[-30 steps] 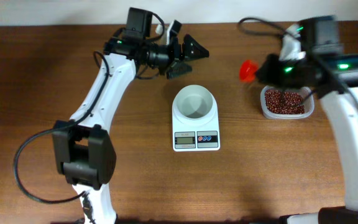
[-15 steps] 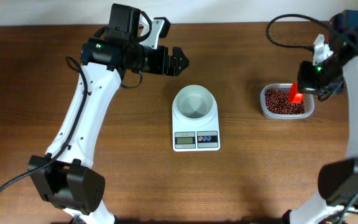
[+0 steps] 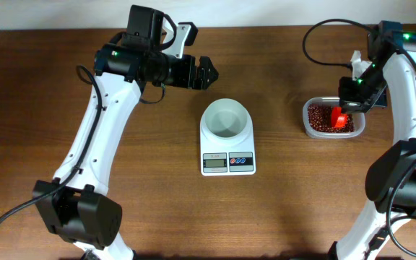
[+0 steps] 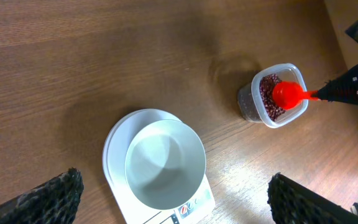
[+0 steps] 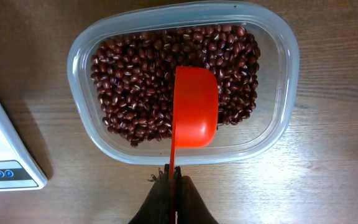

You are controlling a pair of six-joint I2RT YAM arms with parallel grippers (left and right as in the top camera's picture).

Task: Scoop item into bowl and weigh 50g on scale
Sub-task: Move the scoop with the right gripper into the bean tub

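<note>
The white bowl [image 3: 227, 119] stands empty on the white scale [image 3: 227, 154] at the table's middle; both show in the left wrist view, the bowl [image 4: 165, 164] on the scale [image 4: 118, 134]. Red-brown beans [image 5: 138, 81] fill a clear plastic container [image 5: 82, 48] at the right [image 3: 310, 128]. My right gripper [image 5: 174, 180] is shut on the handle of a red scoop [image 5: 195, 106], whose cup hangs over the beans, back side up [image 3: 338, 117]. My left gripper [image 3: 202, 72] is open and empty, held above the table behind the bowl.
The container also shows in the left wrist view [image 4: 248, 104] with the scoop [image 4: 286, 93] over it. The scale's display and buttons [image 3: 227, 162] face the front edge. Cables run along both arms toward the front of the table.
My right gripper carried the red scoop from left of the container to over the beans and lowered it. My left arm drew back left a second ago, then stayed still.
</note>
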